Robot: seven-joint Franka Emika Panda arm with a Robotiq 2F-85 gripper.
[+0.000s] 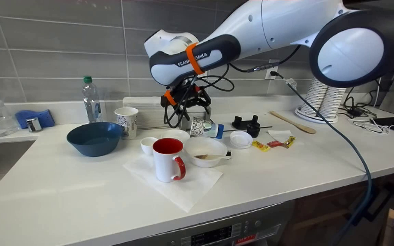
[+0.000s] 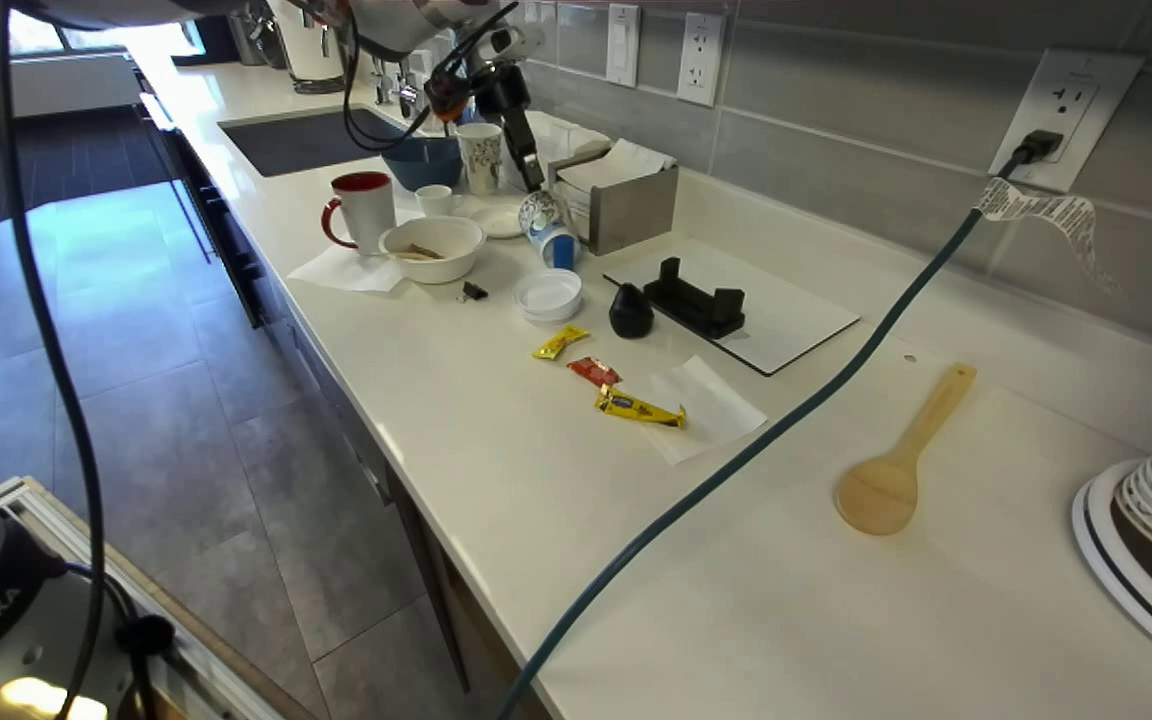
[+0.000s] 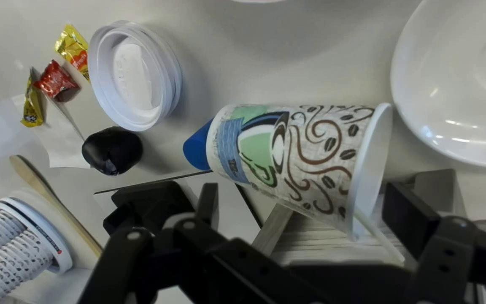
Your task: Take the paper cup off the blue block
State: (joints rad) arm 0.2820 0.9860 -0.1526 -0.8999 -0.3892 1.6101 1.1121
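Zero in my claw (image 3: 304, 202), its sides well apart. I'd turn to pinch the paper cup (image 3: 298, 156) lightly across its body, not end to end, then lift. It's on its side, coffee-printed, base by the blue block (image 3: 197, 146); can't tell if it rests on it.

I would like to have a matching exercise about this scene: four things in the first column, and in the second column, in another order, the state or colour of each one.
Column one
1. pincer
2. paper cup nearest the pincer
3. mug
4. wooden spoon

Column two
A. light brown, lying on the counter
B. jaws apart
C. upright on a white napkin
D. tipped sideways, the blue block showing at its base end

Right pairs: 1-B; 2-D; 3-C; 4-A
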